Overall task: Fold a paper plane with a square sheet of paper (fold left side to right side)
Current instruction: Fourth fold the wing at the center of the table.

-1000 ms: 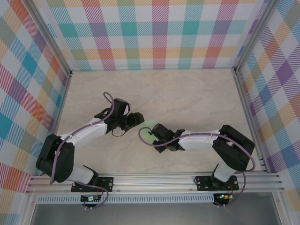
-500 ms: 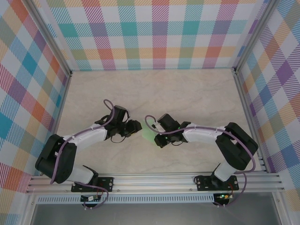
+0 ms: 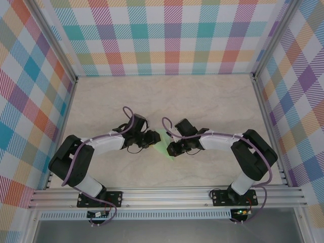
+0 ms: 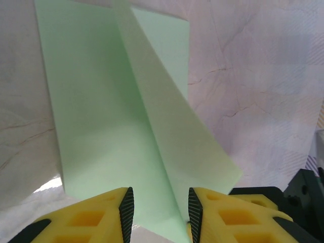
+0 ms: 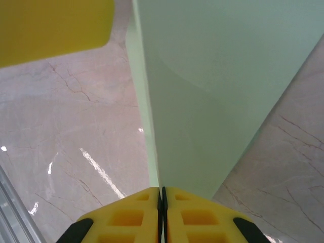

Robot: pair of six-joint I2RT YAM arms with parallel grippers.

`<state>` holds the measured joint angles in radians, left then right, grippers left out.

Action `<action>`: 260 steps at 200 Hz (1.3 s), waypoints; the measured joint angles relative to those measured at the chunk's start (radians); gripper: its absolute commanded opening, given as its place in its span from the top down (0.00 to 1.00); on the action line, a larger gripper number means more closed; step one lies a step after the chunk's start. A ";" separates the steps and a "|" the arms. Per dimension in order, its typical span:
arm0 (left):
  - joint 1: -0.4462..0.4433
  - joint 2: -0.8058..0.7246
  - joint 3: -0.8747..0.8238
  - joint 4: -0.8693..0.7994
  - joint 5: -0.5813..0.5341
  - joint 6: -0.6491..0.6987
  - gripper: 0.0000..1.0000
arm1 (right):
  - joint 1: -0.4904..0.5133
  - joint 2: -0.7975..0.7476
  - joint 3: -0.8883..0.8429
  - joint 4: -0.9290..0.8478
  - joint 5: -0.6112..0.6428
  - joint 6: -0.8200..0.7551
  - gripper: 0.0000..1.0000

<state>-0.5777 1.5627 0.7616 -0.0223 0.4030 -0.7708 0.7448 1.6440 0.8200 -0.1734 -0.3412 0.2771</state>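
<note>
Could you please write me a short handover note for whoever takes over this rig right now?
Left tool: part shut, fingers either side of the near edge of the square sheet of paper.
Right tool: shut on the sheet's edge, holding one flap raised off the table.
Sheet: mid-table between both tools, part flat, part lifted.
Done: sheet gripped, first fold begun.
Left: bring the flap across, press the crease, then all later plane folds.
</note>
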 measured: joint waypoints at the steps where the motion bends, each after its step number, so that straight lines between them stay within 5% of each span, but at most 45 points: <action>1: 0.000 0.000 0.000 0.000 0.000 0.000 0.64 | 0.000 0.002 0.000 0.000 -0.001 0.000 0.90; 260: -0.049 0.135 0.060 0.007 -0.016 -0.004 0.61 | -0.050 0.068 -0.001 0.016 -0.106 0.027 0.87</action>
<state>-0.6270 1.6981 0.8219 -0.0154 0.3866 -0.7746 0.6945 1.7123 0.8192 -0.1574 -0.4477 0.3038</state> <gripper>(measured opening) 0.388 0.127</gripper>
